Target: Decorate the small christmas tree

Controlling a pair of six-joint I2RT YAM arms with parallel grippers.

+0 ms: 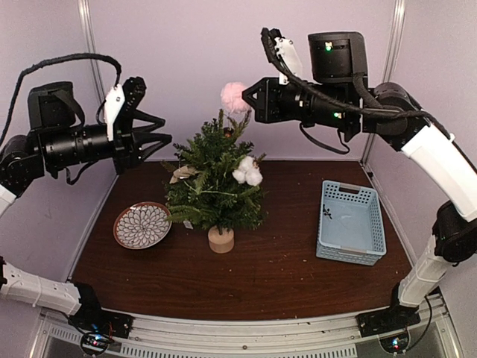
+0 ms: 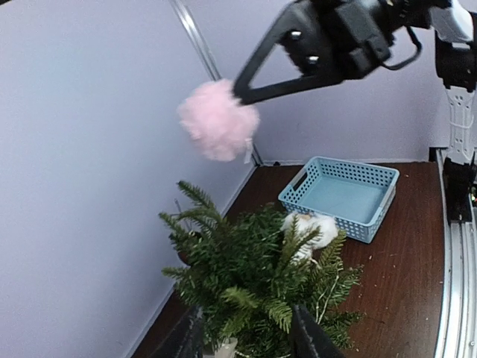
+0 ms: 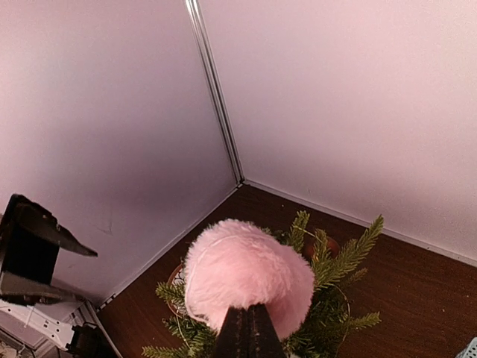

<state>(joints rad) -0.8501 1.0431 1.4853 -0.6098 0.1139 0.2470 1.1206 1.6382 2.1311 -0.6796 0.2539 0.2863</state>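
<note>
Right tool [image 1: 246, 98]: clamped on a pink pompom [image 1: 233, 95], top centre of the overhead view.
Left tool [image 1: 167, 139]: part-open, empty, upper left.
Small christmas tree [image 1: 216, 183]: upright, mid-counter [image 1: 283, 276], tip just below the pompom; the right arm is nearer.
Views: the left wrist view shows a gap between pompom and tip; the overhead view hides it.

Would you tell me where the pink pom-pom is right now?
In the top view, the pink pom-pom hangs above the tree top, pinched in the right gripper.
</note>
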